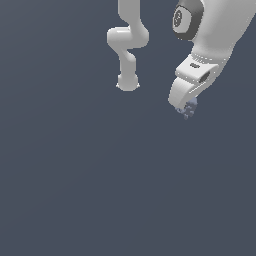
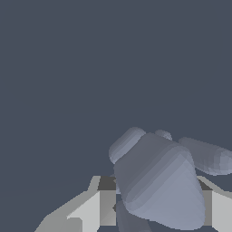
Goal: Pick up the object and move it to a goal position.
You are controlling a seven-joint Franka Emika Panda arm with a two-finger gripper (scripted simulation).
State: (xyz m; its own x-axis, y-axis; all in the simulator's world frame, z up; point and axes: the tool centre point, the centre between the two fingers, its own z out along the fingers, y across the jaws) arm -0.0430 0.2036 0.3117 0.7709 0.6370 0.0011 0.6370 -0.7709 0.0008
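Observation:
The object (image 1: 189, 109) is a tiny pale blue-grey lumpy thing with small knobs. In the exterior view it sits at the tip of my white gripper (image 1: 186, 106), on the exterior view's right, above the dark floor. In the wrist view the object (image 2: 158, 181) fills the space between my two fingers (image 2: 102, 204), which press on it from both sides. My gripper (image 2: 156, 204) is shut on it. The goal position has no visible marker.
The arm's base and lower links (image 1: 128, 45) stand at the back, near the middle of the exterior view. The floor (image 1: 100, 175) is plain dark grey-blue with no other objects in sight.

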